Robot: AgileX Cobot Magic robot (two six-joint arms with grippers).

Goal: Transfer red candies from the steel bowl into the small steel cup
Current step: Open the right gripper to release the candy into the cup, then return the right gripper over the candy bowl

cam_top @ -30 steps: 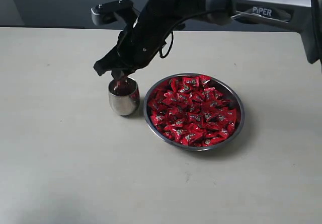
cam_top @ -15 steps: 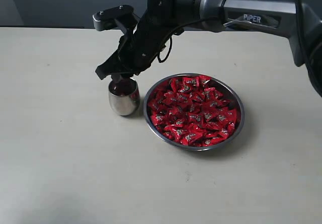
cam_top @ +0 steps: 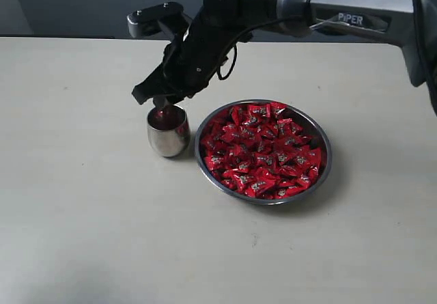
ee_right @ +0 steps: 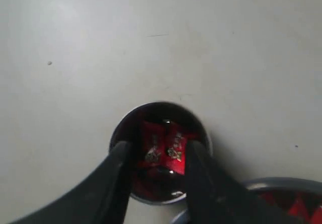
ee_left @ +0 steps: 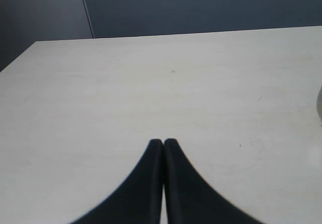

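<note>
The small steel cup (cam_top: 168, 132) stands on the table just left of the steel bowl (cam_top: 322, 171), which is heaped with red candies (cam_top: 261, 150). My right gripper (cam_top: 161, 101) hangs right over the cup's mouth, open, with nothing between its fingers. In the right wrist view the cup (ee_right: 198, 126) lies below the spread jaws of the right gripper (ee_right: 159, 151), and red candies (ee_right: 162, 143) rest inside it. The bowl's rim (ee_right: 282, 183) shows at the corner. My left gripper (ee_left: 163, 142) is shut over bare table, holding nothing.
The pale tabletop (cam_top: 82, 201) stretches wide to the left and in front of the cup and bowl. A dark wall runs behind the table's far edge (cam_top: 68, 37). The right arm (cam_top: 328, 7) reaches in from the upper right.
My right gripper's jaws have spread apart over the cup, and a candy that was between them now lies in the cup. The gripper has stayed at about the same height.
</note>
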